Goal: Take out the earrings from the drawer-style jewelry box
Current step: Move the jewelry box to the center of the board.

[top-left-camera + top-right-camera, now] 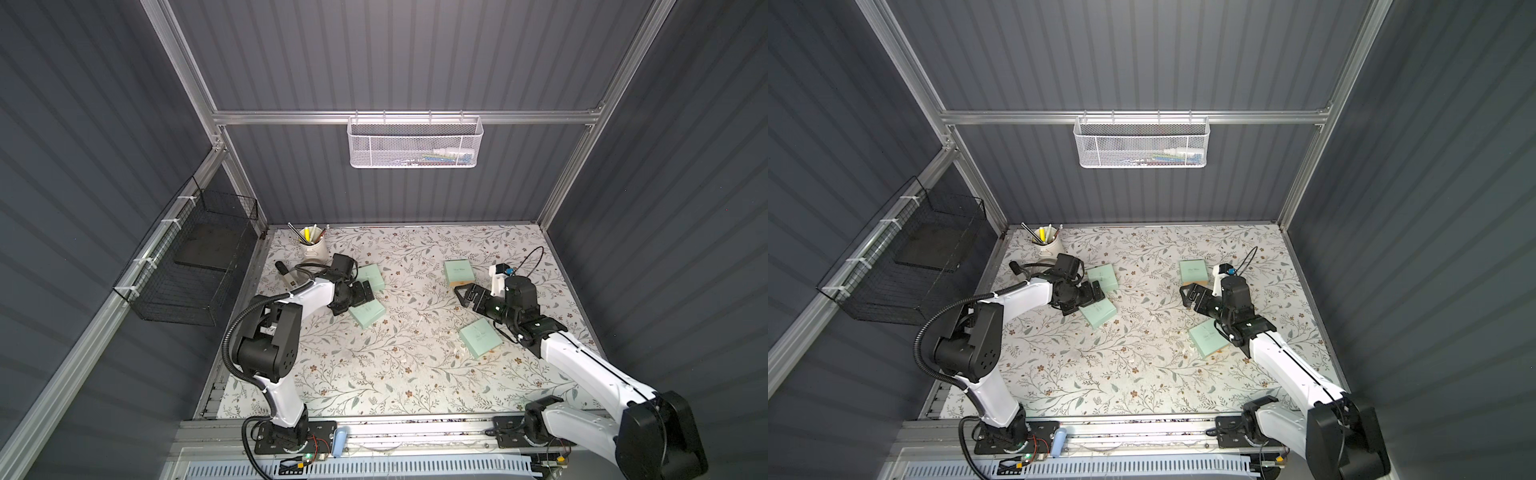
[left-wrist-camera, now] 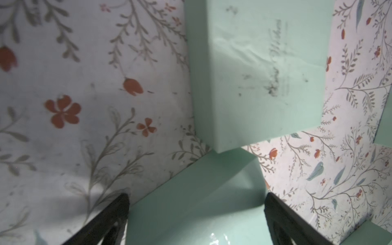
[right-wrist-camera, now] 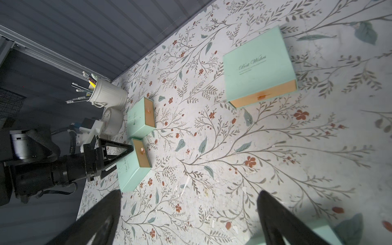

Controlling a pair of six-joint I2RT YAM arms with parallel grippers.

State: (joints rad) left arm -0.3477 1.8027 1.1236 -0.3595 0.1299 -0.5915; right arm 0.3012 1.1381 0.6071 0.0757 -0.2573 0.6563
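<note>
While hovering low over the table (image 1: 415,374), left gripper (image 1: 362,293) is standing spread and empty above a mint box (image 1: 366,312), with a second box (image 1: 370,277) just beyond. Right gripper (image 1: 464,296) is gaping empty, just beside a third box (image 1: 458,271). Drawer fronts (image 3: 263,96) are sitting flush, shut; earrings are not showing, so cannot tell which box.
</note>
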